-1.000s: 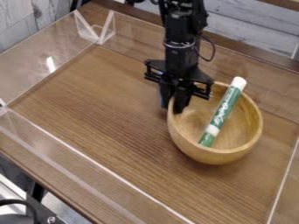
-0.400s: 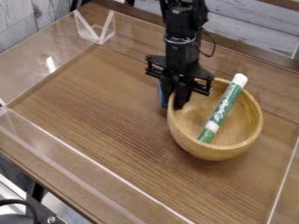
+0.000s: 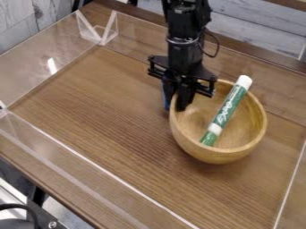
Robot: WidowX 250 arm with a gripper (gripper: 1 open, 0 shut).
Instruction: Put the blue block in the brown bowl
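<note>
Beside blue block, hand [image 3: 180, 105] on brown bowl's rim.

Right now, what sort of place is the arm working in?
Most likely a lab test bench: a wood-grain tabletop fenced by clear plastic walls, with staged props, a brown bowl holding a white-and-green tube.

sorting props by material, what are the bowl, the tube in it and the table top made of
Round light-brown bowl: looks like wood, smooth matte finish, faint grain on its thick rim. White-and-green tube: probably plastic, slightly glossy, though too small to be sure. Dark brown table top: wood or wood-look laminate, with straight grain lines and a soft sheen.
</note>
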